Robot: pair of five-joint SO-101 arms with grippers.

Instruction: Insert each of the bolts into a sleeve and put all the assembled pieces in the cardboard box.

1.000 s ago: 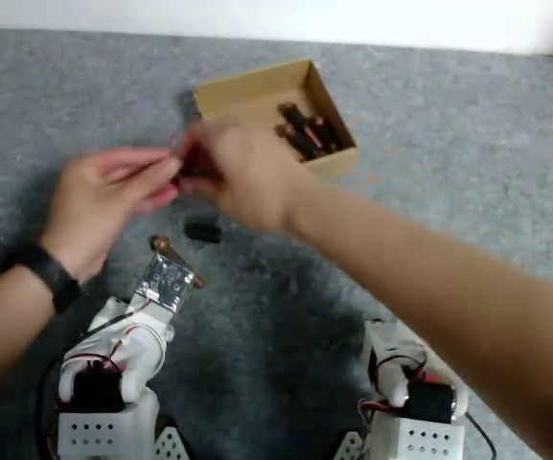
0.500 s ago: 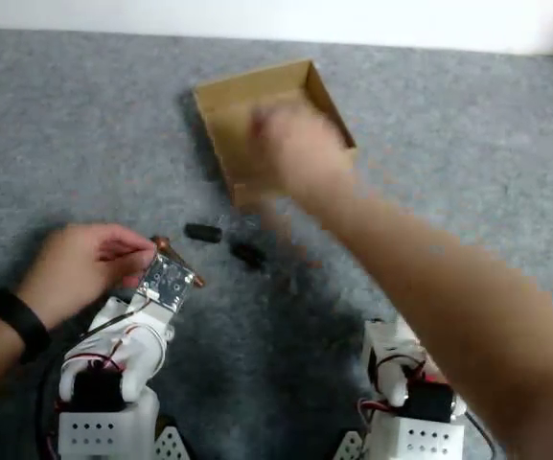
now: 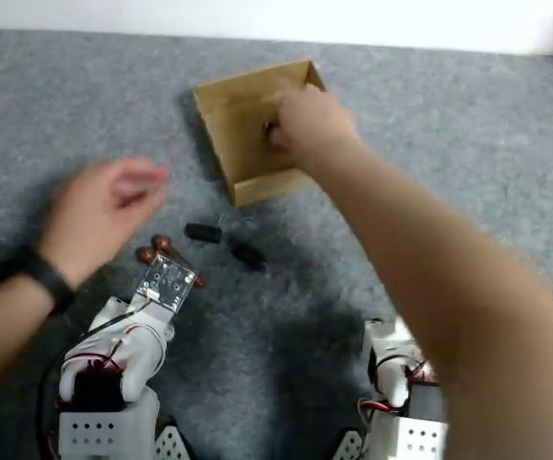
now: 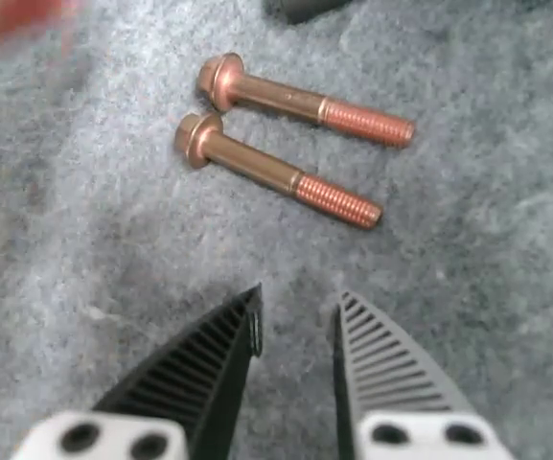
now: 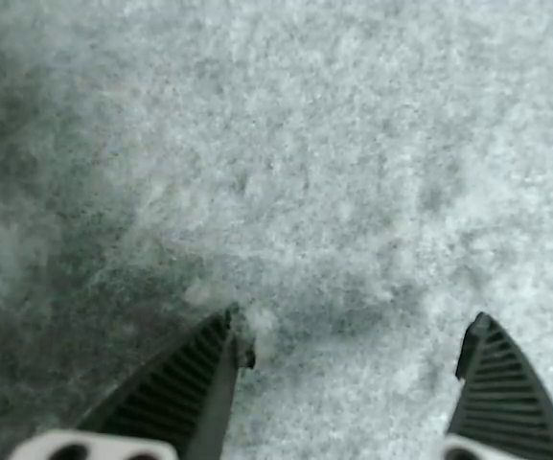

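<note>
Grey carpet (image 3: 468,115); person's hand (image 3: 310,125) covering cardboard box (image 3: 228,115).

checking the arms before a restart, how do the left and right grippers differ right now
The left gripper has its jaws a narrow gap apart; the right gripper has its jaws spread wide. The left gripper points at two bolts lying side by side on the carpet; the right gripper points at plain carpet. Both are open and hold nothing.
</note>
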